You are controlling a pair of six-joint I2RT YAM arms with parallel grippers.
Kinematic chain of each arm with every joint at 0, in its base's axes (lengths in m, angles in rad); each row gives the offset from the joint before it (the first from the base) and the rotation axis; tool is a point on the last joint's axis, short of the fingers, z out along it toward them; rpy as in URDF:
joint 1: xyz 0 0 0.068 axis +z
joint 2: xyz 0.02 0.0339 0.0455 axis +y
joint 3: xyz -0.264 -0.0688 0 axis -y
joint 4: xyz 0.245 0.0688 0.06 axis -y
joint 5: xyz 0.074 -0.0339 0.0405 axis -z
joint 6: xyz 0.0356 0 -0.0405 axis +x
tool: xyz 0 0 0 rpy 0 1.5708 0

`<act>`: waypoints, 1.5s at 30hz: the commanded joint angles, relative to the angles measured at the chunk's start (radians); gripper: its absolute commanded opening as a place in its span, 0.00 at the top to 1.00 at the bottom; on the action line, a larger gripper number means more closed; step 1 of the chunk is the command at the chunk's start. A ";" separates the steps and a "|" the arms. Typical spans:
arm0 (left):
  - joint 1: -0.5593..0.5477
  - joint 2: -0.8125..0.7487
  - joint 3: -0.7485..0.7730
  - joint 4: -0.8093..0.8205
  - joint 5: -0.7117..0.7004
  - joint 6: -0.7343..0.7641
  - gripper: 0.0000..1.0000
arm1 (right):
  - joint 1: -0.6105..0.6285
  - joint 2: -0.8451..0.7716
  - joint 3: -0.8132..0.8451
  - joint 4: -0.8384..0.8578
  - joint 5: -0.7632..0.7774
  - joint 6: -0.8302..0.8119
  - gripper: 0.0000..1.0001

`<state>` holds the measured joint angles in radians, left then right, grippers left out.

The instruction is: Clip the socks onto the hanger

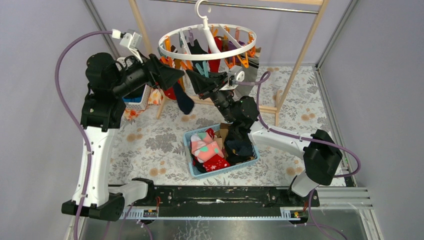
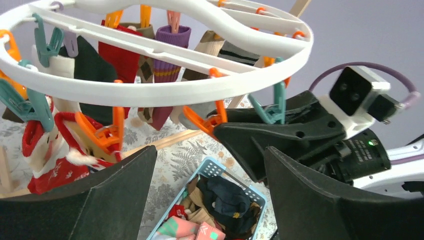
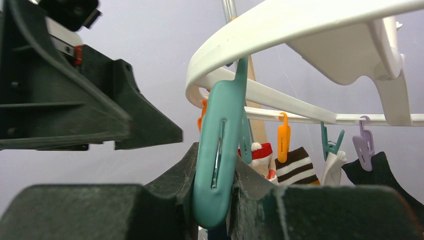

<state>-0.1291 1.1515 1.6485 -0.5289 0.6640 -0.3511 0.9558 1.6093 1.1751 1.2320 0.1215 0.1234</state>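
The round white hanger hangs from the rail by its hook. Several socks are clipped to it, among them a red Santa sock and a brown striped one. My right gripper is shut on a teal clip under the ring's near rim. Dark blue fabric shows just below that clip, and a navy sock dangles there between the two grippers. My left gripper stands open beside it with nothing between its fingers. More socks fill the blue basket.
A tall wooden rail frame carries the hanger, with its foot bars on the floral tablecloth. A small white basket sits at the back left behind the left arm. Purple cables loop from both wrists.
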 commanded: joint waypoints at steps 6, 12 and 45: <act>-0.004 -0.002 -0.014 0.123 0.095 -0.124 0.15 | 0.014 0.000 0.035 0.046 0.017 -0.032 1.00; -0.007 0.063 0.013 0.164 0.104 -0.199 0.17 | 0.019 0.004 0.037 0.045 0.023 -0.046 1.00; -0.010 0.107 -0.073 0.294 0.050 -0.417 0.47 | 0.046 0.052 0.071 0.037 0.032 -0.104 1.00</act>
<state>-0.1349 1.2446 1.5517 -0.3092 0.7345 -0.7380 0.9760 1.6566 1.1954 1.2392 0.1661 0.0563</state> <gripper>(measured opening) 0.562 0.250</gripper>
